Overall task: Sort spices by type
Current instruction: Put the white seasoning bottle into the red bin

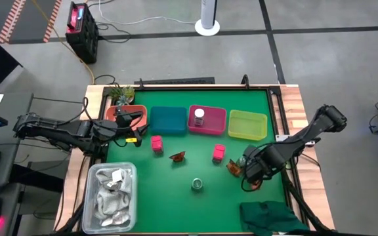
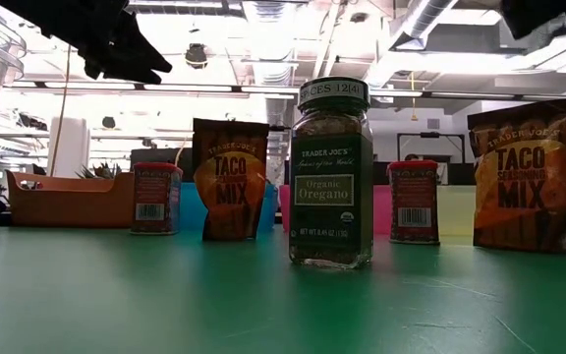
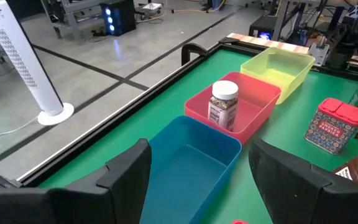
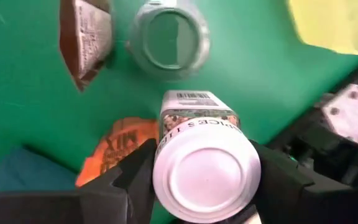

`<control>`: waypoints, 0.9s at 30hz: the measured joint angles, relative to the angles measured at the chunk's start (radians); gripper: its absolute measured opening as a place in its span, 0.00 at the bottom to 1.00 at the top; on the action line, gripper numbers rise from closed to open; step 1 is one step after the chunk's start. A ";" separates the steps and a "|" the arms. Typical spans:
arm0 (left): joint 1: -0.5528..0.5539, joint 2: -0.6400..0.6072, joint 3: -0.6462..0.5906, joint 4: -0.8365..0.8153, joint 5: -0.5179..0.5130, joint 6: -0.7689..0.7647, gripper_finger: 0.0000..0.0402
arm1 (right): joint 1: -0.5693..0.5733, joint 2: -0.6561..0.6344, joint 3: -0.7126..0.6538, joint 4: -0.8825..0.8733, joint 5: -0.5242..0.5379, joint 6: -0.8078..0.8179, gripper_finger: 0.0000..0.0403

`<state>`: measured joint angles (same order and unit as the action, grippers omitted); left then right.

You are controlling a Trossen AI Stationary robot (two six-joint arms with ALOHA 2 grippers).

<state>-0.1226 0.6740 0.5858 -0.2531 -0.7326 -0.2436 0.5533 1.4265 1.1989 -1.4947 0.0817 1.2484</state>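
right gripper (image 4: 197,180) fingers pinching white-capped jar (image 4: 205,168), cap facing wrist, over tabletop's right side. pink bin (image 1: 215,124) lying up-left. left gripper (image 3: 197,180) fingers spread, waiting.

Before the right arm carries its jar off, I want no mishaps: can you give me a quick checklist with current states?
1. Right gripper shut on the white-capped glass spice jar: ok.
2. Matching white-capped jar already stands in the pink plastic bin, marking the target: ok.
3. Room left in that bin: ok.
4. Left gripper open by the orange plastic bin, clear of the target: ok.
5. Orange-brown foil taco packet clear of the held jar: cannot tell.
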 joint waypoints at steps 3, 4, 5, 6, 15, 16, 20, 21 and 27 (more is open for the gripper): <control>0.000 0.000 0.000 0.000 0.000 -0.001 0.64 | -0.002 0.000 0.052 -0.086 0.029 -0.019 0.58; 0.000 0.000 0.000 0.002 0.000 -0.001 0.64 | -0.009 -0.005 0.066 -0.087 0.043 -0.044 0.58; 0.000 0.000 0.000 0.005 0.000 0.000 0.64 | -0.020 -0.016 0.074 -0.078 0.057 -0.072 0.58; 0.000 0.000 0.000 0.010 0.000 0.000 0.64 | -0.033 -0.023 0.084 -0.067 0.071 -0.090 0.58; 0.000 0.000 0.000 0.012 -0.001 -0.005 0.64 | -0.271 -0.058 0.099 -0.076 0.176 -0.349 0.58; 0.000 0.000 0.000 0.008 -0.001 -0.010 0.64 | -0.297 -0.058 0.099 -0.076 0.179 -0.384 0.58; 0.000 0.000 0.000 -0.010 -0.001 -0.027 0.64 | -0.410 -0.059 0.099 -0.001 0.202 -0.550 0.58; 0.000 0.000 0.000 -0.015 -0.002 -0.031 0.64 | -0.440 -0.059 0.099 0.038 0.206 -0.600 0.59; 0.000 0.000 0.000 -0.027 -0.002 -0.038 0.64 | -0.585 -0.049 0.144 0.253 0.212 -0.873 0.59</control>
<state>-0.1226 0.6740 0.5861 -0.2806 -0.7350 -0.2815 -0.0317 1.3772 1.3424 -1.2417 0.2937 0.3750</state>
